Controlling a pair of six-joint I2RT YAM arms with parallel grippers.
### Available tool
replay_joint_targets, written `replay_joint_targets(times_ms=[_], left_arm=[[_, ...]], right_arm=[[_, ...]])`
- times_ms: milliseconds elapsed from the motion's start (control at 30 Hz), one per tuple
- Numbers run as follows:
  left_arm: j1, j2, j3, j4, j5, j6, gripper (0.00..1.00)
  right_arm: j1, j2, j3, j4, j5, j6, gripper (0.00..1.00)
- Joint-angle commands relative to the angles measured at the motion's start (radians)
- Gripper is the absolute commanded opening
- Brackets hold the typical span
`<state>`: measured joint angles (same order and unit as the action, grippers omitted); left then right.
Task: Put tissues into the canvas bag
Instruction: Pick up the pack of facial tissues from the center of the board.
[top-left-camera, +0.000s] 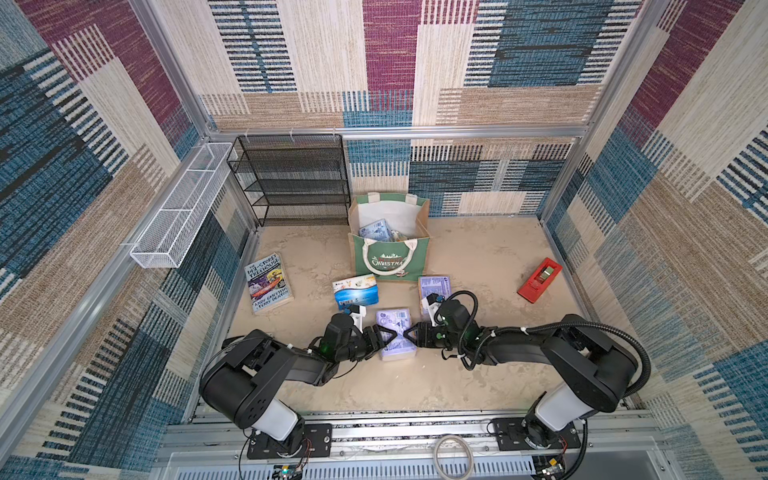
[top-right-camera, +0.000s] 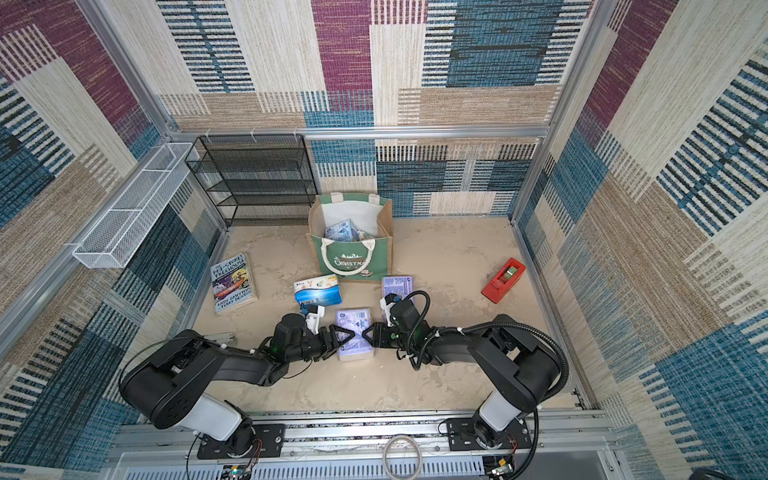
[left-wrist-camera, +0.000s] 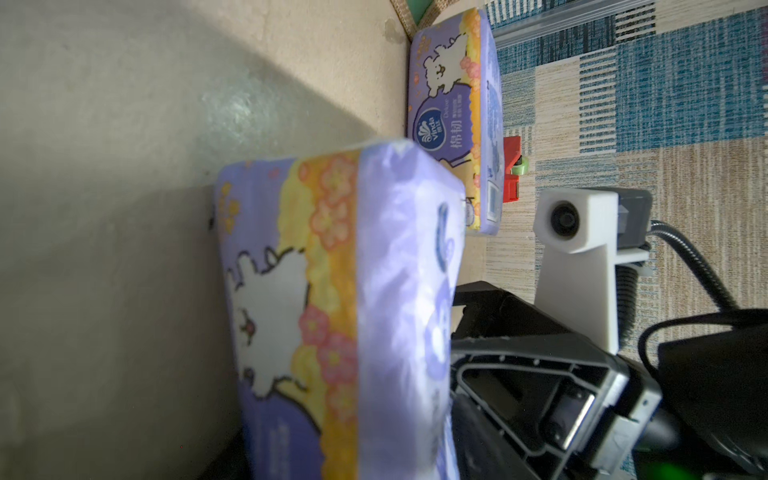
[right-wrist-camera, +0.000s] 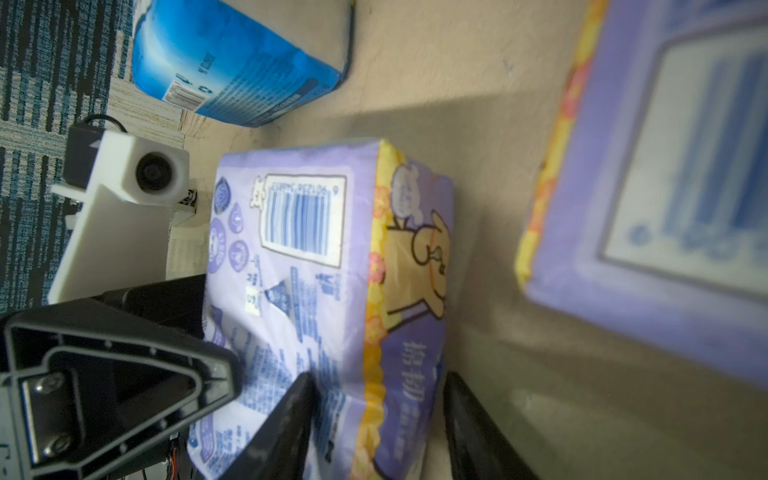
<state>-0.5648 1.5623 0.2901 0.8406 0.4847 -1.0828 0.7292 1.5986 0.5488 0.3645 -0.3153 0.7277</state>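
my right hand grasps the lavender pack mid-counter from 3 o'clock. my left hand straddles it at 9, but i can't tell if it's clenched. i'd squeeze evenly, lift level, and head for the canvas bag at 12.

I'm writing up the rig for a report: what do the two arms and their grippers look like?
The left arm and right arm are matte black, each with a white lower segment on a black base plate. The left gripper and right gripper have hollow triangular black fingers and white wrist-camera mounts. A ribbed black hose runs along the right arm.
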Motion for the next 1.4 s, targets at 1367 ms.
replay_joint_targets(times_ms=[1367], left_arm=[[0.000, 0.054, -0.046, 0.393, -0.013, -0.133, 0.31]], right_arm=[[-0.058, -0.270, 0.150, -0.333, 0.200, -0.149, 0.80]])
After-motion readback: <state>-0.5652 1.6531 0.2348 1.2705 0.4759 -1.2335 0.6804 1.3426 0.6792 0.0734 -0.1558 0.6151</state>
